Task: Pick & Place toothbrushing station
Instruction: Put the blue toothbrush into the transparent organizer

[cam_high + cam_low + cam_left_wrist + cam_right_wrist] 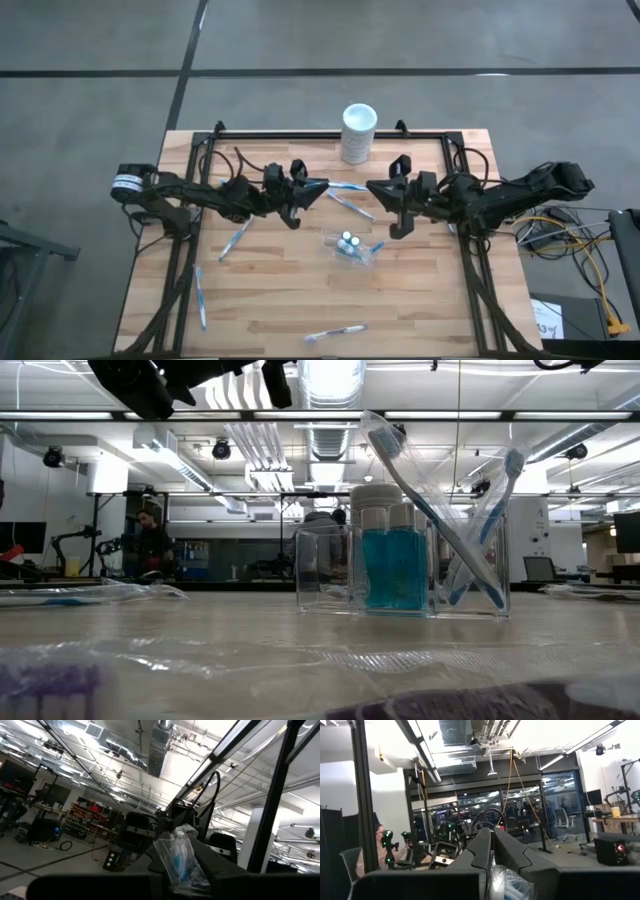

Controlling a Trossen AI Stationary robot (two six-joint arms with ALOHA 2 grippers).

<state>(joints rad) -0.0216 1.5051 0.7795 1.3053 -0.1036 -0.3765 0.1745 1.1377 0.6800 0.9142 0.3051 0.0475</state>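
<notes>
Both grippers hang raised over the table's middle, tips facing each other. My left gripper (322,187) (176,851) is shut on a wrapped blue-and-white toothbrush (347,186) that spans the gap to my right gripper (372,190) (492,845), which is shut on its other end. Below them a small clear cup (348,245) (400,575) stands on the table with teal-and-white tubes (395,565) and toothbrushes (425,495) leaning in it. Another toothbrush (352,206) lies flat just past the cup. My left gripper pinches one end of the toothbrush in its clear wrapper (177,862) between its two fingers, coming from the table's left and slanting upward. The toothbrush is lifted clear of the table. My right gripper has crumpled clear wrapper (504,881) between its shut fingers, coming from the table's right and slanting upward. That end of the toothbrush is also clear of the table.
A tall white cylinder (359,132) stands at the far edge. Loose wrapped toothbrushes lie at left (235,240), near left (200,297) and at the near edge (335,333). A black frame rail (330,135) runs along the far edge. A person (380,847) sits in the room beyond.
</notes>
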